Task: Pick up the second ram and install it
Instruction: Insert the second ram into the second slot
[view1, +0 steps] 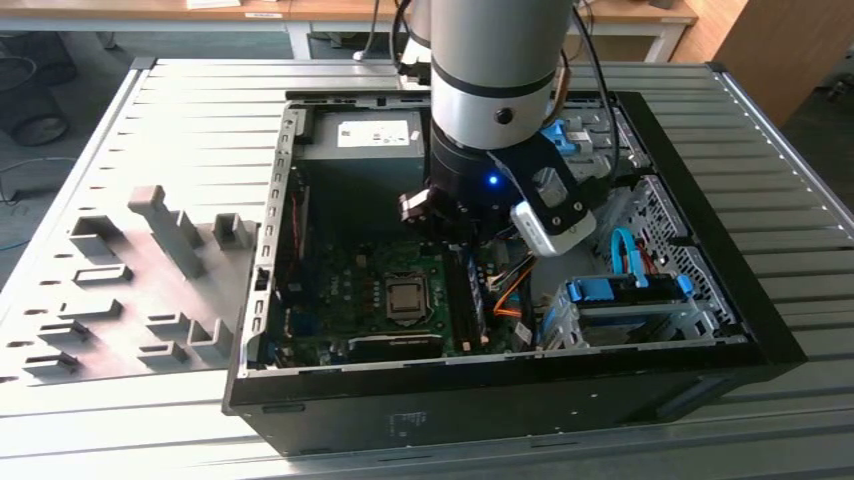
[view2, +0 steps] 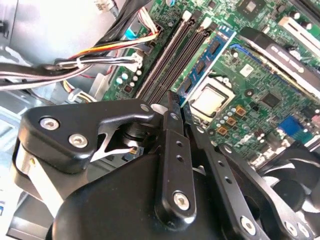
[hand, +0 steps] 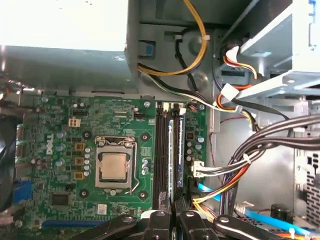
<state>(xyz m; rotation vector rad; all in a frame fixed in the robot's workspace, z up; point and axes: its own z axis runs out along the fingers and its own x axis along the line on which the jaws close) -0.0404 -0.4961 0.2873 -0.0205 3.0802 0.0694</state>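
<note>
Claw (hand: 173, 216) clenched, tips at the second ram (hand: 175, 152)
First wrist view gives you it edge-on — second wrist view, the second ram (view2: 207, 55) shows its blue chip face.

The arm (view1: 494, 60) hangs near vertical, wrist pointing down, with its pincer (hand: 173, 216) pinched narrowly on the ram (hand: 173, 150).
</note>
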